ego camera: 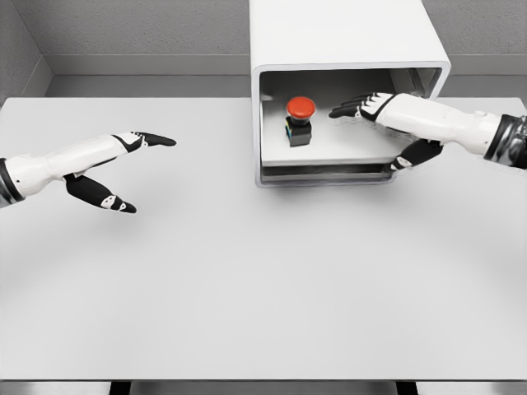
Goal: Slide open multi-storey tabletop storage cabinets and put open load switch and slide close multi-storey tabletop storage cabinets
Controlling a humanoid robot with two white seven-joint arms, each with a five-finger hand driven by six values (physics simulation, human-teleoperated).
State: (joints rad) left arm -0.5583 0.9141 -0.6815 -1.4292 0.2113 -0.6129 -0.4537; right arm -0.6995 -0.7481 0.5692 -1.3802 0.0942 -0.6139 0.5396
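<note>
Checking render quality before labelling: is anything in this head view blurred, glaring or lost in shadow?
Head view: sharp throughout, even soft light, no glare; the cabinet interior is dimmer, yet the red switch and right hand stay clear; left hand casts barely any shadow on the table.

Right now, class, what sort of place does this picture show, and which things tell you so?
Probably a simulated robot test bench: a plain white table, grey partition walls, and a white tabletop cabinet with its drawer open, holding a red-button switch.
</note>
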